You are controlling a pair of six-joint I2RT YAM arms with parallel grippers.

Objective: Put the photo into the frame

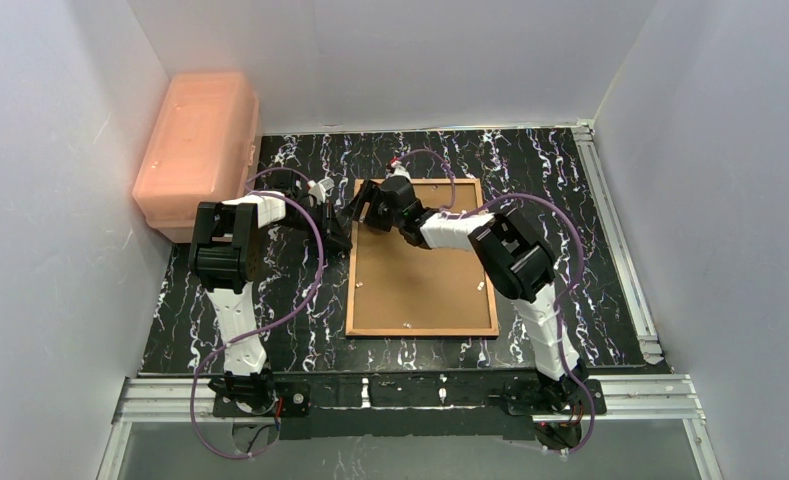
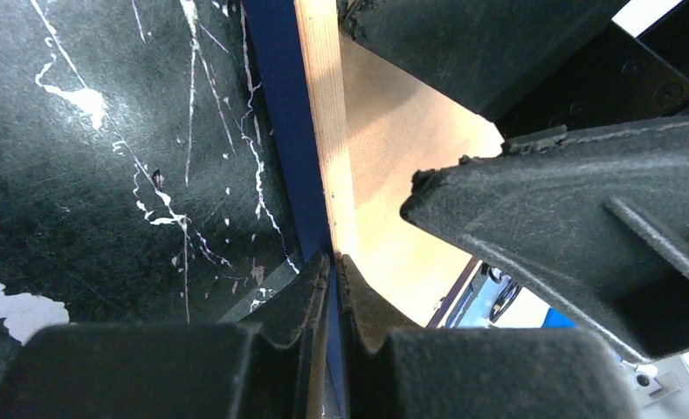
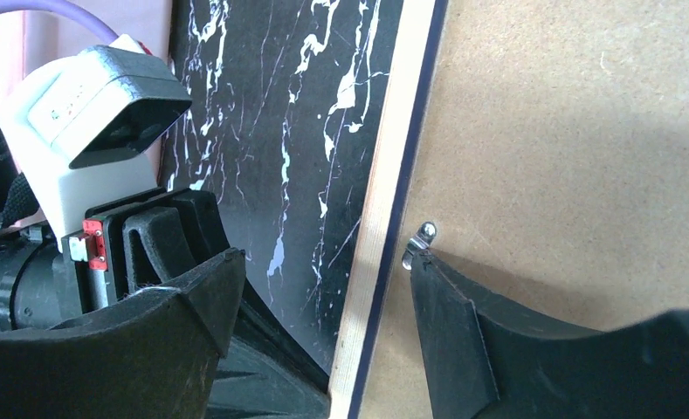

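The frame (image 1: 351, 270) lies face down on the black marbled table, its brown backing board (image 1: 420, 270) on top. My left gripper (image 1: 342, 238) is shut at the frame's left edge; in the left wrist view its jaws (image 2: 334, 260) are closed on each other against the navy border (image 2: 288, 131) and the wood edge (image 2: 327, 113). My right gripper (image 1: 370, 205) stands open astride the same edge (image 3: 384, 192), further back. One right finger (image 3: 463, 340) touches a small metal clip (image 3: 423, 234) on the board (image 3: 568, 131). The photo is hidden.
A pink plastic box (image 1: 195, 150) stands at the back left against the wall. Metal rails run along the right side (image 1: 615, 230) and the near edge (image 1: 410, 390). The left arm's wrist camera (image 3: 87, 113) sits close to my right gripper.
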